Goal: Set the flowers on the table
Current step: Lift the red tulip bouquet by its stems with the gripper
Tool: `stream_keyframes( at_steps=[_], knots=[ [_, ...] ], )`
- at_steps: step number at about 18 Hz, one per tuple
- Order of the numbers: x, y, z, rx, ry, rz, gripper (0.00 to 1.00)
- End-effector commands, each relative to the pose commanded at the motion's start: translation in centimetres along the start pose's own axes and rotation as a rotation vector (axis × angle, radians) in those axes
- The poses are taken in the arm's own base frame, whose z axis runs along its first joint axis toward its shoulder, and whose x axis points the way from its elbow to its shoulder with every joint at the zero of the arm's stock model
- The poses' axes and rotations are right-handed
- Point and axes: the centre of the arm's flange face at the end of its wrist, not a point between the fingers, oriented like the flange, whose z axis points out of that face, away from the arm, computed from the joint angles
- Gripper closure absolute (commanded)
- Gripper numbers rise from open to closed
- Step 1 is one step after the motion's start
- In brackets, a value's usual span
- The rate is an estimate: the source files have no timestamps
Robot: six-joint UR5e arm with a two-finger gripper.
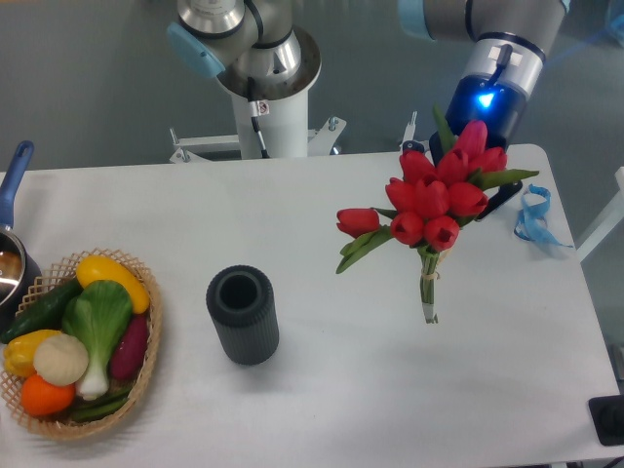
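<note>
The tulip bunch [434, 195] hangs over the right half of the white table [322, 224], blooms uppermost and toward the arm, pale stems trailing down and ending just above, or possibly at, the tabletop; contact cannot be read from this single view. One bloom and a leaf splay out to the left. The gripper [466, 168] sits directly behind the blooms, below the wrist with its blue light glowing. The fingers are almost wholly hidden by flowers and leaves, so how wide they stand cannot be made out, nor exactly what they pinch. Since the bunch is propped up off the surface at an angle, it is judged to be carried by the arm, not yet set down.

Progress: the flowers are out of any holder and over open tabletop, so the lift and carry look done. What remains, by the look of it, is lowering the bunch until it lies on the table, then letting go and backing off.

Containers: a dark ribbed cylindrical vase [243, 314] stands upright left of centre, well apart from the flowers, its mouth showing nothing inside. A wicker basket [146, 366] at the left edge holds vegetables: yellow peppers, a cucumber, bok choy, a purple piece, an orange one, a pale round one. A pot with a blue handle [12, 244] is cut off by the left frame edge. A blue ribbon [534, 216] lies loose by the right edge, near the flowers.
</note>
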Motion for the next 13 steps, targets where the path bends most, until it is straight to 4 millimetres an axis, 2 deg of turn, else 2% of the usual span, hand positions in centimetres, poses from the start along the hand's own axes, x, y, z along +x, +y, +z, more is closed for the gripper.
stream_keyframes(
  at_steps=[3, 6, 9, 11, 13],
  knots=[
    [-0.1, -0.2, -0.1, -0.017, -0.011, 0.006, 0.73],
    [-0.5, 0.3, -0.3, -0.112, -0.064, 0.013, 0.73],
    [-1.0, -0.2, -0.6, -0.167, -0.102, 0.032, 0.73],
    [-1.3, -0.1, -0.9, -0.264, -0.157, 0.046, 0.73],
    [-0.5, -0.2, -0.5, -0.393, -0.211, 0.079, 0.73]
  ],
)
